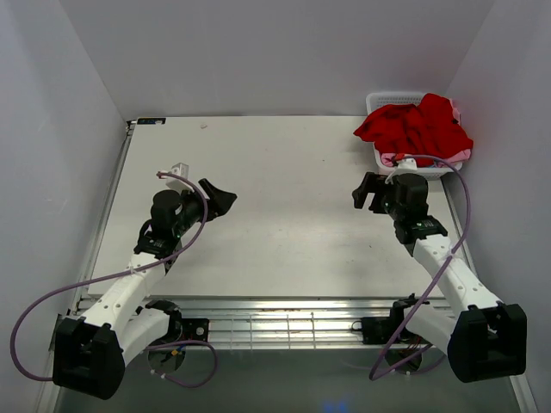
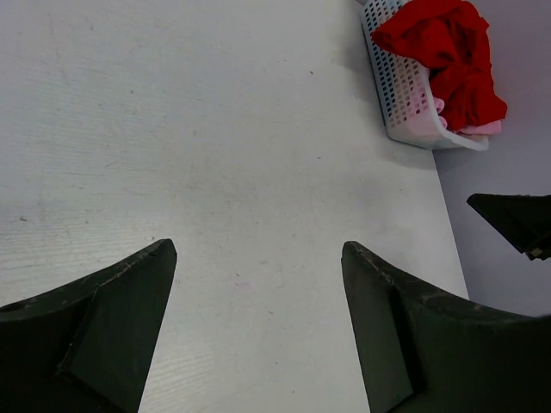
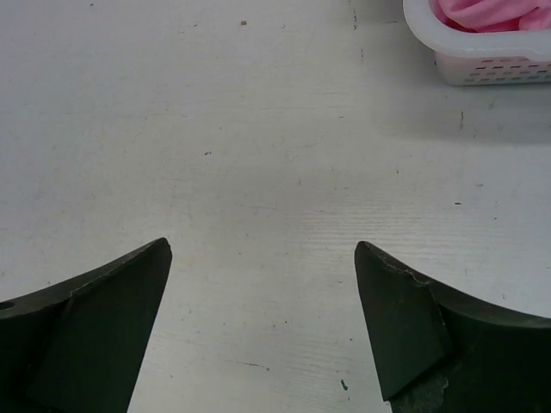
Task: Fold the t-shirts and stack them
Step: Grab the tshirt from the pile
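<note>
The red t-shirt [image 1: 417,127] lies crumpled on top of the white lattice basket [image 1: 389,98] at the far right corner of the table [image 1: 284,172]. It hangs over the rim on two sides and covers almost all of what is inside. Under it only a narrow edge of a pink t-shirt [image 3: 491,12] shows. In the right wrist view this pink cloth is cut off by the top border, so its shape cannot be told. What lies deeper in the basket is hidden.

The left tool [image 1: 217,200] stands over the bare table on the left side, well apart from the basket. Its two fingers are spread wide, with nothing between them. The right tool [image 1: 368,191] is near the basket, on its near side, also spread wide and holding nothing. Both wrist views show only the finger ends; the rest is cut off at the bottom border. In the left wrist view a dark pointed shape [image 2: 516,219] enters at the right border, too little of it to name.
</note>
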Controlling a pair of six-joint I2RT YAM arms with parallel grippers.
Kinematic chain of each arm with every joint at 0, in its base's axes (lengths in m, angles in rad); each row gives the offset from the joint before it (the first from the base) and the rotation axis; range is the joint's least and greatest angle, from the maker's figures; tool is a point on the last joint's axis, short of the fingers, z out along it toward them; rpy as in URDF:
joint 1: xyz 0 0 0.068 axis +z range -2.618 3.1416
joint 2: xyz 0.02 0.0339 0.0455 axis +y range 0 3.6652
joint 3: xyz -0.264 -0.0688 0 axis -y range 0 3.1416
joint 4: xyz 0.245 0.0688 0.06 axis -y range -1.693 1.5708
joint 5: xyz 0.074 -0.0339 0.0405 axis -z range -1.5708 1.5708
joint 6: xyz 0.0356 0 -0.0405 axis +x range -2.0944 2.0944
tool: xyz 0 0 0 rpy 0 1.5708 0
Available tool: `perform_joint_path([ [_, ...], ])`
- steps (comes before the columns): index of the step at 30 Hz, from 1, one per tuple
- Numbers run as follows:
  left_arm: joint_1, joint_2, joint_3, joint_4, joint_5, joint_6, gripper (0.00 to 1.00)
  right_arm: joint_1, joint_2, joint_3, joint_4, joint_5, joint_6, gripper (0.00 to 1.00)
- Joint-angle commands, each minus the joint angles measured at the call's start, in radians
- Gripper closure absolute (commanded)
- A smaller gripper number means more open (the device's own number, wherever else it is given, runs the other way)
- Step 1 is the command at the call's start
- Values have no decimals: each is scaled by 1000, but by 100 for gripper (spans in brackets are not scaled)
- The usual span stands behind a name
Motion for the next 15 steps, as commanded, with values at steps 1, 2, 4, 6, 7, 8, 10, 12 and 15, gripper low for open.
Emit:
perform_joint_path([
  [1, 0, -11, 37, 34, 32, 6, 12, 3, 37, 78, 30, -11, -27, 7],
  [2, 0, -10, 38, 34, 29, 6, 12, 3, 63, 89, 35, -6, -28, 7],
  [4, 0, -1, 43, 37, 31, 11, 12, 3, 97, 138, 54, 39, -34, 7],
  [6, 0, 15, 49, 37, 35, 14, 12, 2, 179, 192, 75, 131, -38, 8],
  [7, 0, 21, 52, 38, 37, 15, 12, 2, 221, 236, 46, 174, -56, 8],
  [8, 0, 27, 58, 38, 41, 17, 12, 2, 312, 355, 21, 225, -68, 8],
  [10, 0, 38, 58, 40, 54, 20, 12, 2, 406, 484, -32, 352, -112, 8],
  [12, 0, 38, 48, 43, 51, 25, 12, 3, 529, 661, -80, 459, -142, 8],
  [15, 0, 32, 32, 52, 41, 46, 12, 2, 661, 825, -96, 550, -206, 7],
])
